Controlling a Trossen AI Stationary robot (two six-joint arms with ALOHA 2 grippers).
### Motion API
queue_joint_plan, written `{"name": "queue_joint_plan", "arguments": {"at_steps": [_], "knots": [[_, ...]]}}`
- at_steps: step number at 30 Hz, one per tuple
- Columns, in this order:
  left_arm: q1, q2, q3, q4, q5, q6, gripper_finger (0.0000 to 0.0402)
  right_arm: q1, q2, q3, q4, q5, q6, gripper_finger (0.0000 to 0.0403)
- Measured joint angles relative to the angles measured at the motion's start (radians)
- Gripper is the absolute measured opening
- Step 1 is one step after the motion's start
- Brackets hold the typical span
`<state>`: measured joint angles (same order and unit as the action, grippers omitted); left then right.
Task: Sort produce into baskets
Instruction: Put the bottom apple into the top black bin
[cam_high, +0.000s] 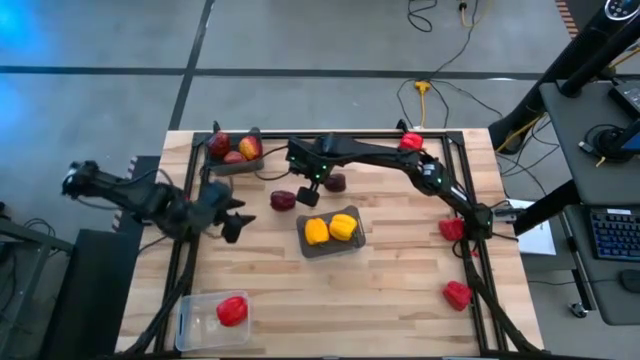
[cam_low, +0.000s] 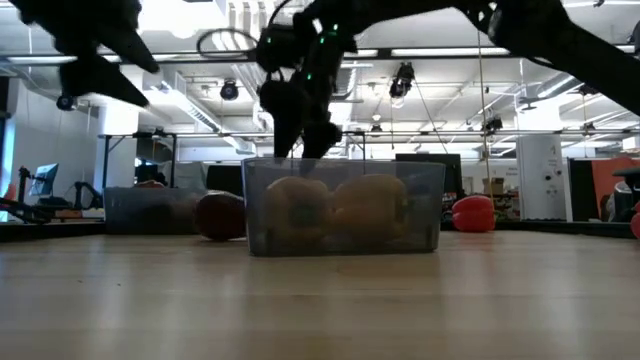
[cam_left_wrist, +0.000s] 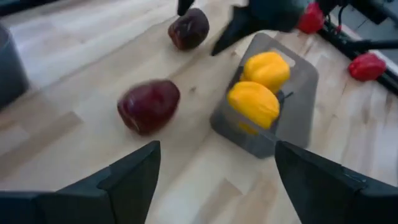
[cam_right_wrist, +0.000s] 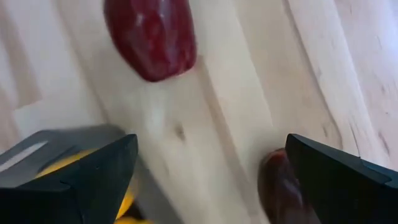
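Observation:
Two dark-red apples lie on the table, one (cam_high: 283, 200) left of my right gripper (cam_high: 308, 192) and one (cam_high: 335, 182) on its far right. My right gripper is open and empty above the table between them; its wrist view shows both apples (cam_right_wrist: 152, 37) (cam_right_wrist: 283, 190). My left gripper (cam_high: 232, 215) is open and empty, left of the nearer apple (cam_left_wrist: 149, 106). A dark grey basket (cam_high: 352, 246) at the centre holds two yellow peppers (cam_high: 330, 229). Another dark grey basket (cam_high: 222, 167) at the far left holds several apples. A clear basket (cam_high: 195, 325) at the near left holds one red pepper (cam_high: 232, 310).
Three red peppers lie loose on the table's right side: one at the far edge (cam_high: 411, 141), one at the right edge (cam_high: 452, 228), one nearer (cam_high: 457, 294). Bare wood shows in the near middle of the table (cam_high: 350, 310).

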<state>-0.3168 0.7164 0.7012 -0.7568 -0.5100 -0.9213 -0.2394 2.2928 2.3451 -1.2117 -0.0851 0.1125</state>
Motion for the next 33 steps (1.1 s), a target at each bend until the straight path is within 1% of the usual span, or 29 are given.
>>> {"name": "queue_joint_plan", "arguments": {"at_steps": [4, 6, 10, 12, 14, 17, 22, 25, 28, 30, 33], "knots": [[0.204, -0.022, -0.051, 0.161, 0.15, 0.346, 0.0309, 0.034, -0.051, 0.005, -0.019, 0.057, -0.028, 0.04], [0.302, -0.015, -0.072, 0.241, 0.228, 0.481, 0.031, 0.044, -0.083, 0.008, -0.041, 0.079, -0.051, 0.04], [0.493, 0.049, -0.114, 0.356, 0.474, 0.582, 0.0306, 0.061, -0.166, 0.008, -0.087, 0.102, -0.059, 0.04], [0.571, 0.096, -0.13, 0.381, 0.545, 0.628, 0.03, 0.072, -0.209, 0.009, -0.1, 0.142, -0.057, 0.04], [0.622, 0.144, -0.139, 0.383, 0.553, 0.687, 0.0295, 0.083, -0.251, 0.009, -0.106, 0.188, -0.044, 0.04], [0.657, 0.21, -0.141, 0.397, 0.553, 0.753, 0.0292, 0.089, -0.299, 0.009, -0.113, 0.245, 0.0, 0.04], [0.658, 0.322, -0.145, 0.513, 0.55, 0.749, 0.0304, 0.085, -0.358, 0.009, -0.121, 0.327, 0.061, 0.04], [0.657, 0.401, -0.151, 0.575, 0.507, 0.673, 0.0325, 0.085, -0.373, 0.009, -0.125, 0.381, 0.064, 0.04], [0.657, 0.488, -0.151, 0.586, 0.413, 0.554, 0.0357, 0.085, -0.378, 0.009, -0.13, 0.396, 0.079, 0.04], [0.658, 0.548, -0.152, 0.581, 0.387, 0.479, 0.0377, 0.085, -0.378, 0.008, -0.137, 0.4, 0.079, 0.04], [0.657, 0.631, -0.152, 0.584, 0.419, 0.408, 0.0396, 0.08, -0.372, 0.008, -0.138, 0.402, 0.079, 0.04]]}}
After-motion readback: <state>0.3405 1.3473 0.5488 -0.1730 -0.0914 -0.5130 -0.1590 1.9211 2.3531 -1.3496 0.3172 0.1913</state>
